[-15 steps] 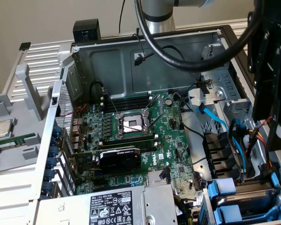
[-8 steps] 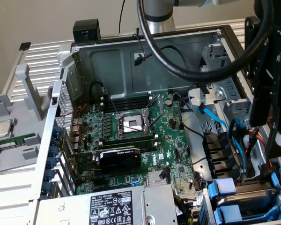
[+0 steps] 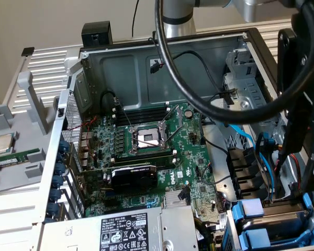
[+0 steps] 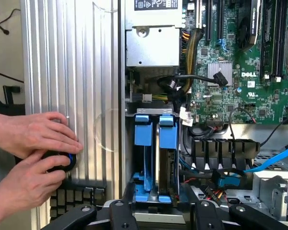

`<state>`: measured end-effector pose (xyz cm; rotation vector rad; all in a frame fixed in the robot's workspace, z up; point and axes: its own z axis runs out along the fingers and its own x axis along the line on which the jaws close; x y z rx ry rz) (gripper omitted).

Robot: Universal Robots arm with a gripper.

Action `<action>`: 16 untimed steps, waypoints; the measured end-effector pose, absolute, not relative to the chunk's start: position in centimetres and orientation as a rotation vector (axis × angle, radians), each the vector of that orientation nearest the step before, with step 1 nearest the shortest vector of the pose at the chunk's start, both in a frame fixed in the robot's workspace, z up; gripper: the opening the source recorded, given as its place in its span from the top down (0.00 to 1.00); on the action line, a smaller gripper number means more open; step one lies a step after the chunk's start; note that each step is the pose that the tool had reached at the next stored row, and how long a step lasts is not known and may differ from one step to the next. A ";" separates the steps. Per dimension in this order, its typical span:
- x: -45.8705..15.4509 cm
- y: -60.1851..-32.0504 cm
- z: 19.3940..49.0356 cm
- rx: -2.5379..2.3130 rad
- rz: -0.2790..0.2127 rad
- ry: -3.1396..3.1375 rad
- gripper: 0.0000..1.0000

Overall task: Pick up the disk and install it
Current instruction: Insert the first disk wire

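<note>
Two blue-framed drives stand on edge side by side in the drive bay, one (image 4: 144, 143) beside the other (image 4: 167, 158). I cannot tell which of them is the disk. My gripper (image 4: 161, 213) hovers right over their near ends, a black finger (image 4: 121, 214) on each side, set apart from the blue frames. In the exterior view the gripper (image 3: 289, 185) hangs at the exterior view's right, just above the blue carriers (image 3: 259, 238) in the case's front corner.
The open computer case (image 3: 162, 49) holds a motherboard (image 3: 146, 151), a power supply (image 3: 131, 230) and blue cables (image 3: 240, 130) near the bay. A thick black cable (image 3: 199, 99) loops over the case. A person's hands (image 4: 31, 158) rest on a black device beside the case wall.
</note>
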<state>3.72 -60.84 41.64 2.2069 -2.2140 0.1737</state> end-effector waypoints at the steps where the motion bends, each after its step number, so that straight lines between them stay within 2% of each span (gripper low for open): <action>1: 3.7 -60.9 41.6 2.211 0.167 -2.215 0.51; 7: 3.7 -61.5 41.3 2.238 0.129 -2.211 0.51; 16: 3.8 -62.0 39.7 2.292 0.121 -2.163 0.51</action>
